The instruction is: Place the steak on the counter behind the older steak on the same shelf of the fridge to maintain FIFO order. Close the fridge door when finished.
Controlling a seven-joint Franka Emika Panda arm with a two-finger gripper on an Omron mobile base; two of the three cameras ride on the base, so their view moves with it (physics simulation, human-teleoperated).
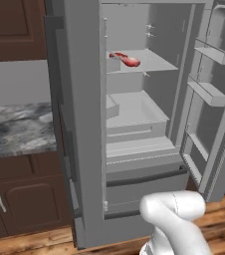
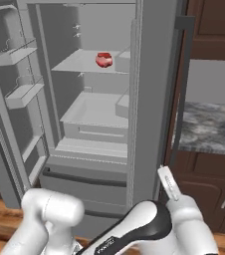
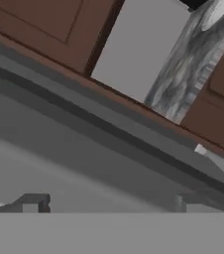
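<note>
While the fridge [image 1: 79, 99] stands with one door swung wide, two slabs of meat [image 1: 127, 60] lie on the shelf [image 1: 154, 62] — at about 12 o'clock in both base views, near the shelf's front edge. At this size it cannot be told for certain which is the older steak and which the steak of the task. The visible stretch of bench [image 1: 15, 127], at 9 o'clock in the left base view, carries no meat.

Hazards, as judged from this state:
- If the red steak lies on a part of the bench outside the views, a reach made without re-aiming the base could miss it.
- The closed fridge door leaf stands between the arm and the bench; a wide swing of the arm could strike its edge or handle.
- Placing the new slab in front of the older one would break FIFO order.
- Closing the door with the arm inside would jam it.

Arm pose: folded low, elbow at 6 o'clock in both base views. In the hand view the end effector [image 3: 109, 203] points along the closed door toward the bench — its fingertips [image 3: 34, 202] stand well apart, holding nothing.
</note>
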